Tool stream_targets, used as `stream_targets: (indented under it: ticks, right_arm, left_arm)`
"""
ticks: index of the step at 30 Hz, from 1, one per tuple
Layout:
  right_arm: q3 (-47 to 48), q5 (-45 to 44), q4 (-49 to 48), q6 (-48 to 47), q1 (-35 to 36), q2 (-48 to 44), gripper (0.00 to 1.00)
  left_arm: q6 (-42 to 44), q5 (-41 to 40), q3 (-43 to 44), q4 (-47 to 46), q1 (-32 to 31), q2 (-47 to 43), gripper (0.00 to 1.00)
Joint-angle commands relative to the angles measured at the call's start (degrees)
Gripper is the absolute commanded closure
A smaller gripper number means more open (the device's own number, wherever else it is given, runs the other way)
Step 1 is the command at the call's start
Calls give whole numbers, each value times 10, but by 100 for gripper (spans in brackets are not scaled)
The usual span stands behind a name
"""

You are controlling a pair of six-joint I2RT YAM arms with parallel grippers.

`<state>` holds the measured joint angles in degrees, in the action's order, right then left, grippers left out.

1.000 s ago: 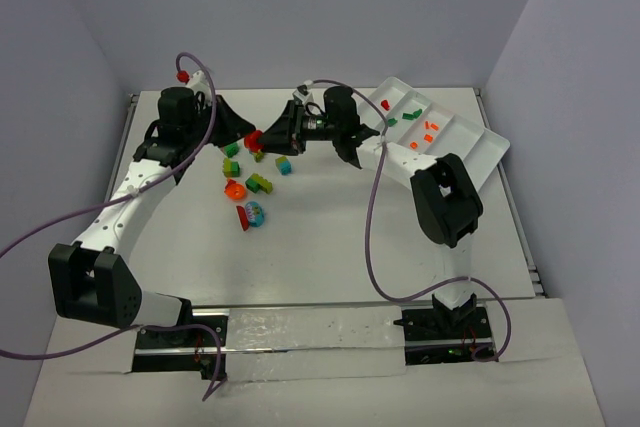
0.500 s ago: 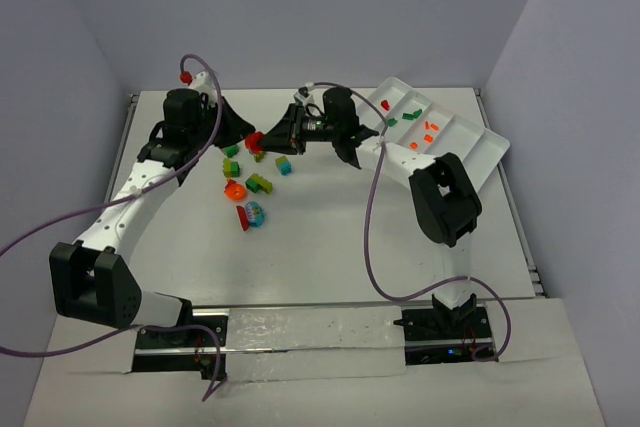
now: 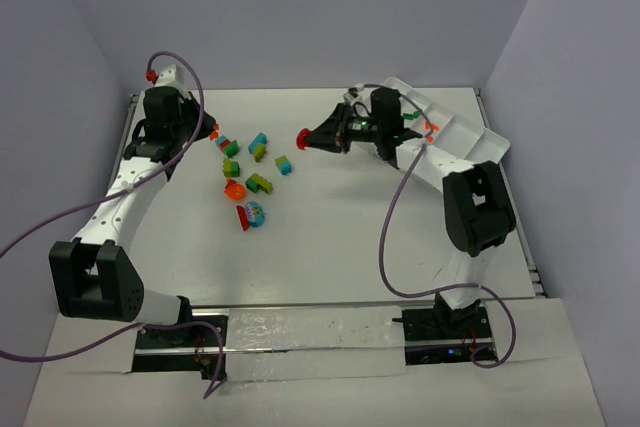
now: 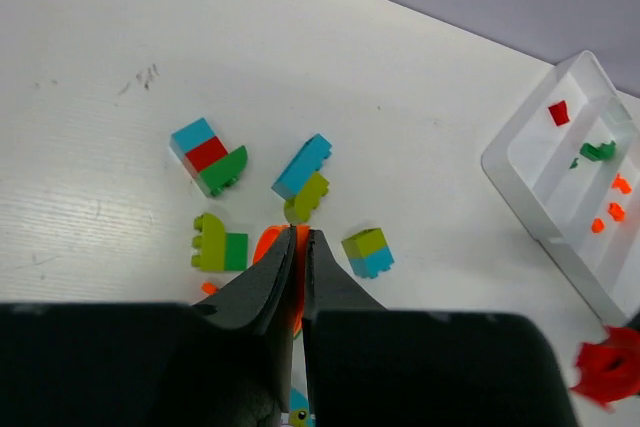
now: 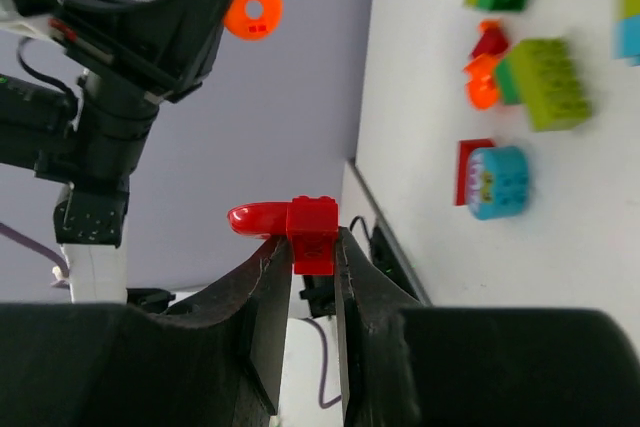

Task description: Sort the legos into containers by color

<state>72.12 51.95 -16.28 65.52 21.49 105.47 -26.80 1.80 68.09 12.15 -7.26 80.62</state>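
Observation:
My right gripper (image 3: 310, 137) is shut on a red lego (image 5: 311, 231) with a rounded end, held in the air left of the tray. The left gripper (image 3: 213, 133) is shut on a flat orange round lego (image 5: 250, 5) above the pile's left side. Loose legos lie on the table between the arms: a cyan-red-green stack (image 4: 208, 153), a cyan brick (image 4: 301, 166), a yellow-green and cyan brick (image 4: 367, 251) and a green pair (image 4: 221, 244). The white tray of containers (image 3: 482, 154) stands at the right, with orange bits (image 3: 430, 129), green bits (image 4: 599, 151) and a red bit (image 4: 559, 113) in its compartments.
An orange piece (image 3: 234, 188), a green and yellow-green brick (image 3: 260, 183) and a red and cyan printed piece (image 3: 251, 213) lie nearer the arms. Purple cables loop from both arms. Walls close the table at the back and sides.
The two grippers have parted from where they met at the pile. The right one swung right with the red lego; the left one drew back left with the orange piece.

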Motion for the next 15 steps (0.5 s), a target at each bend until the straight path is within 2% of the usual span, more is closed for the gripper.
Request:
stream_targets:
  ticks: [1, 2, 6, 7, 9, 11, 15]
  right_arm:
    - [14, 8, 110, -147, -71, -78, 100]
    - [25, 6, 141, -156, -86, -83, 100]
    - [93, -43, 319, -338, -153, -91, 100]
    - [131, -82, 378, -374, -170, -83, 100]
    - [184, -162, 434, -447, -186, -62, 100]
    - [223, -238, 456, -505, -190, -35, 100]
    - [309, -304, 470, -537, -189, 50, 100]
  left_arm:
    - [26, 1, -2, -37, 2, -18, 100]
    - [26, 17, -2, -38, 2, -19, 100]
    - [31, 64, -11, -44, 1, -21, 100]
    - [33, 68, -10, -44, 1, -21, 100]
    - [39, 68, -6, -42, 0, -17, 100]
    - [43, 66, 1, -40, 0, -8, 100]
    - [44, 69, 14, -34, 0, 1, 100]
